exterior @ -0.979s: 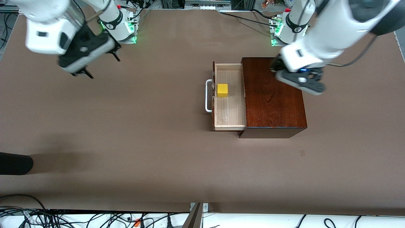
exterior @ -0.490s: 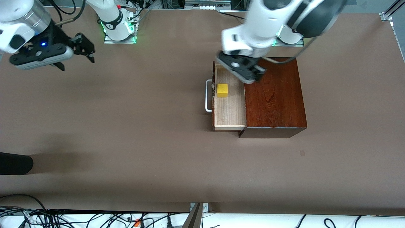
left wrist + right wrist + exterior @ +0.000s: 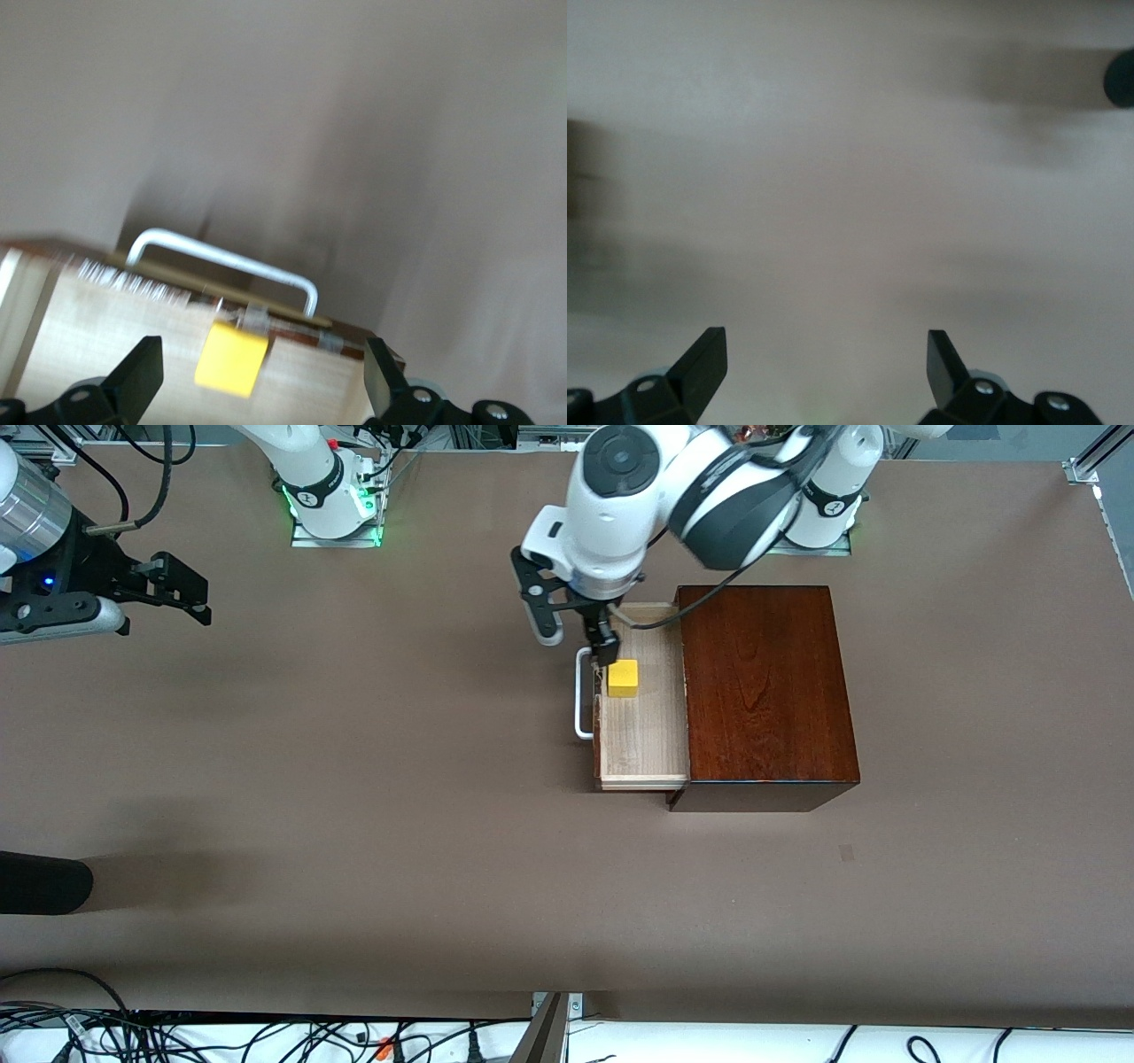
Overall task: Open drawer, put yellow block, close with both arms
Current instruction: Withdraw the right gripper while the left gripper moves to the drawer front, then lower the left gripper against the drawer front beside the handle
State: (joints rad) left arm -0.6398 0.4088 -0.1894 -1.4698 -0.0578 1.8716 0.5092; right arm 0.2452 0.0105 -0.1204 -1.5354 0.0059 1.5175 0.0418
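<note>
The drawer [image 3: 644,731] stands pulled out of the dark wooden box [image 3: 766,691], its white handle [image 3: 582,707] toward the right arm's end of the table. The yellow block [image 3: 623,677] sits in the pale tray close to the drawer front. My left gripper [image 3: 579,646] hangs open over the drawer front and handle, just beside the block. In the left wrist view the block [image 3: 232,359] lies between the spread fingertips [image 3: 137,372], with the handle [image 3: 226,261] past it. My right gripper [image 3: 202,602] is open and empty over bare table at the right arm's end.
A dark rounded object [image 3: 44,881] pokes in at the table's edge at the right arm's end, nearer the camera. Cables [image 3: 266,1036] run along the near edge. The right wrist view shows mostly brown tabletop [image 3: 850,177], with a dark round object at the upper right.
The left arm swung from over the box top to over the drawer front by the block. The right arm drew outward toward its end of the table. Drawer and block stayed put.
</note>
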